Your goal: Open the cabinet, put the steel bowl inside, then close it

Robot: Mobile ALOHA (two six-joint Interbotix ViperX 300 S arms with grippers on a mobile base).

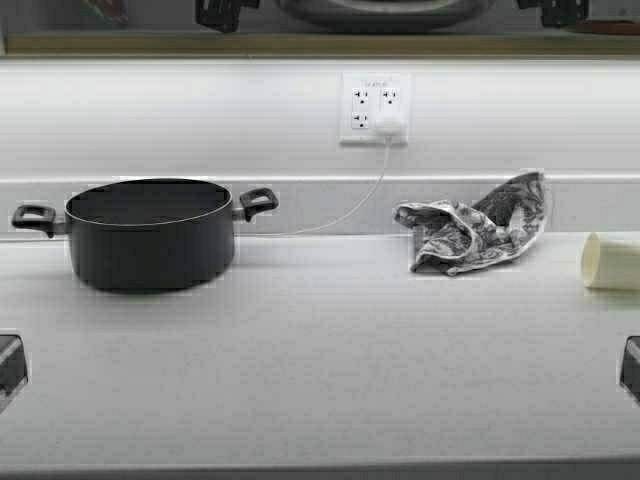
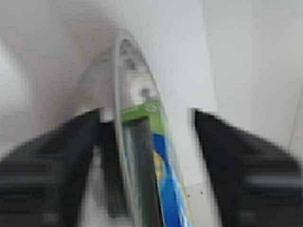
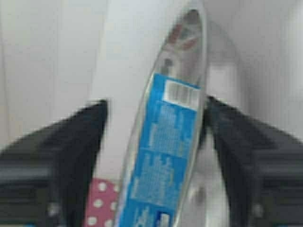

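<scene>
The steel bowl (image 1: 385,12) sits at the top of the high view, just above the cabinet's wooden shelf edge (image 1: 320,44); the cabinet doors are out of view. My left gripper (image 1: 225,12) is at the bowl's left side and my right gripper (image 1: 558,10) at its right side. In the left wrist view the bowl's rim (image 2: 118,71) runs edge-on between the widely spread fingers of the left gripper (image 2: 147,113), close to one finger. In the right wrist view the bowl (image 3: 175,132), with a blue label, stands between the spread fingers of the right gripper (image 3: 156,101).
On the white countertop (image 1: 320,360) below stand a black two-handled pot (image 1: 150,235), a crumpled patterned cloth (image 1: 475,235) and a cream cup (image 1: 610,262) lying on its side. A wall outlet (image 1: 375,108) with a plug and cord is on the backsplash.
</scene>
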